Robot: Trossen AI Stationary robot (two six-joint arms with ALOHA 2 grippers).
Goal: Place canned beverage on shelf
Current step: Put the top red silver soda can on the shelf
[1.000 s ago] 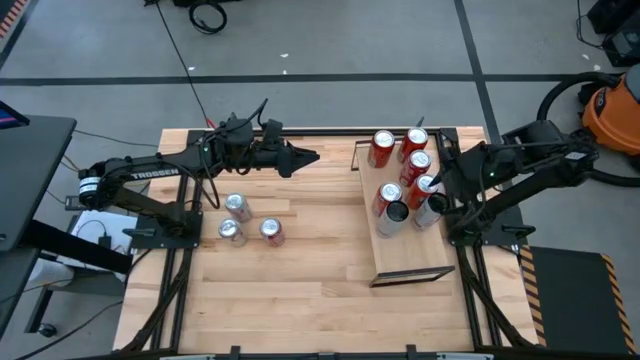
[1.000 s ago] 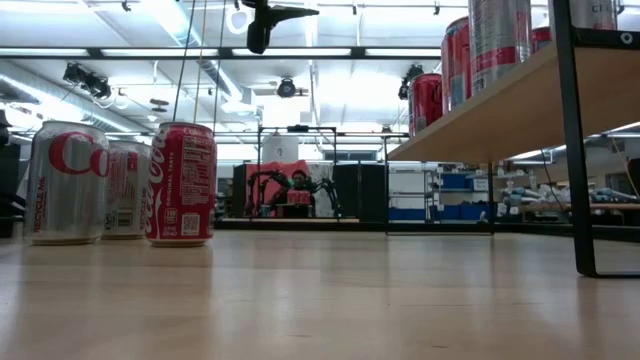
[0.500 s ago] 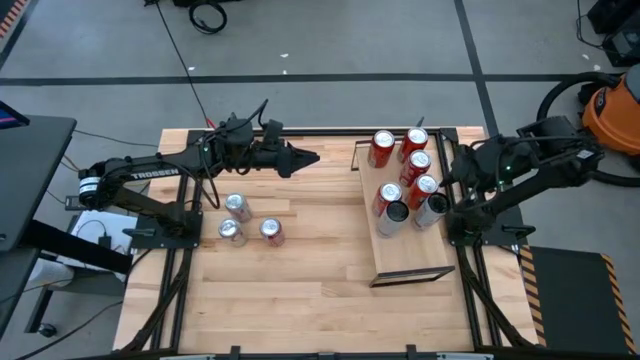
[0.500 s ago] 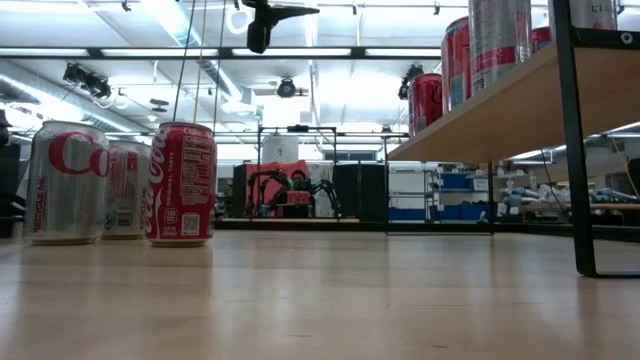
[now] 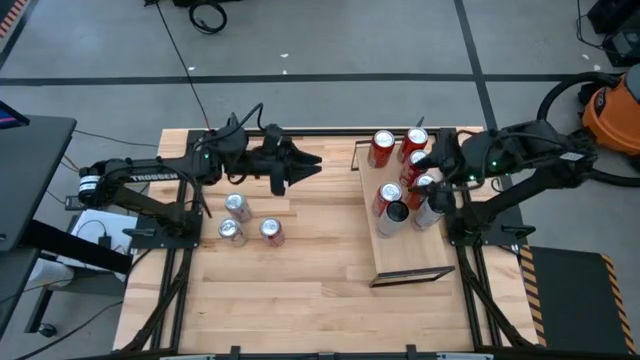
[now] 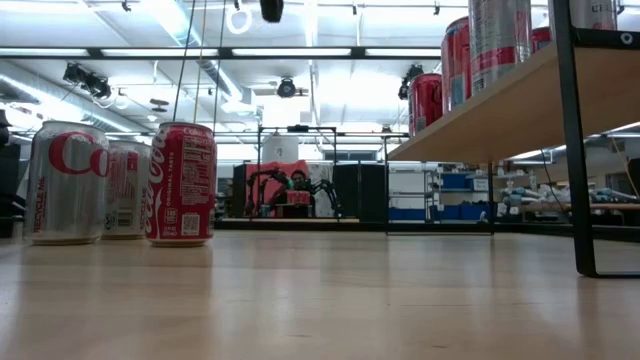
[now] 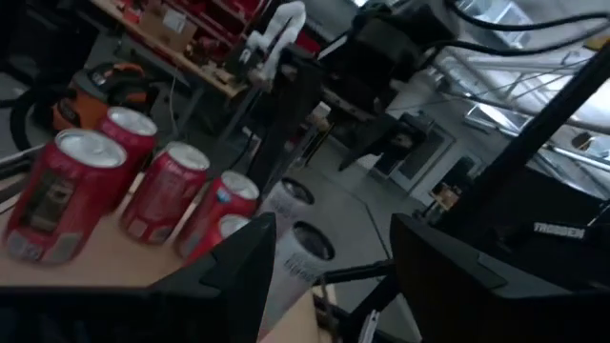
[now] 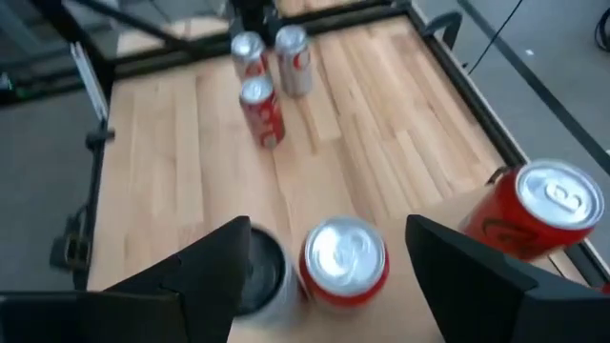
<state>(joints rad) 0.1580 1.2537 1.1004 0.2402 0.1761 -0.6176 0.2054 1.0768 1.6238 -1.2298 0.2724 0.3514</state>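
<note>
Dark right arm fingers (image 8: pixel 324 262) spread above shelf (image 5: pixel 410 255) cans; left fingers (image 7: pixel 324 262) apart.

Seven cans (image 5: pixel 402 180) are standing on the shelf (image 5: pixel 410 255), right; three cans (image 5: pixel 243 220) are sitting on the tabletop (image 5: pixel 310 280), left.

A robotics lab: concrete floor (image 5: pixel 330 40), ceiling strip lights (image 6: pixel 400 52), another robot rig (image 6: pixel 290 190) and an orange vacuum (image 5: pixel 612 110).

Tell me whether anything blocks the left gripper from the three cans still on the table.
Nothing visible does. The left gripper hangs open above the table, and the three cans stand in the open nearby.
</note>
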